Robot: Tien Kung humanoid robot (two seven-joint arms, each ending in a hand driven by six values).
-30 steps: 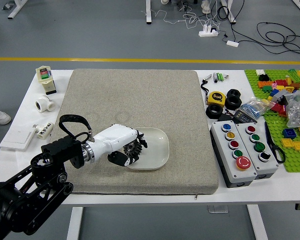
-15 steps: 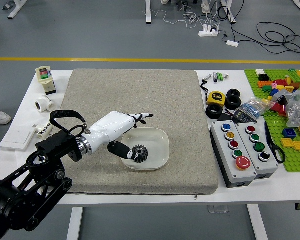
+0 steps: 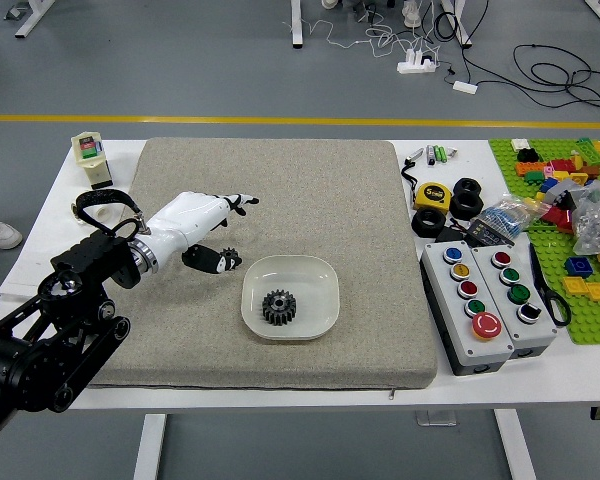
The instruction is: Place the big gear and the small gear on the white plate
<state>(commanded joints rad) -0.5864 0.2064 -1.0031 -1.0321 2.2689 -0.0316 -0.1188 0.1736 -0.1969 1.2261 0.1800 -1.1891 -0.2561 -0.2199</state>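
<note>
The left hand (image 3: 238,232) is over the mat, left of the white plate (image 3: 320,310). Its fingers and thumb are spread, holding nothing. A dark big gear (image 3: 279,307) lies flat on the plate, left of its middle. Close by the thumb tip is the small gear (image 3: 231,258), outside the plate and partly hidden at its left side; whether the thumb touches it I cannot tell. The right hand is out of view.
A grey mat (image 3: 360,220) covers the middle of the table. To the right stand two button boxes (image 3: 470,310), a yellow tape measure (image 3: 433,197) and black rings (image 3: 467,200). A green brick board (image 3: 590,320) is at the far right, a white-green device (image 3: 91,158) at the back left.
My left hand has let go of the big gear, leaving it on the plate, and moved up and left off the plate. The small gear has come into view by the thumb.
</note>
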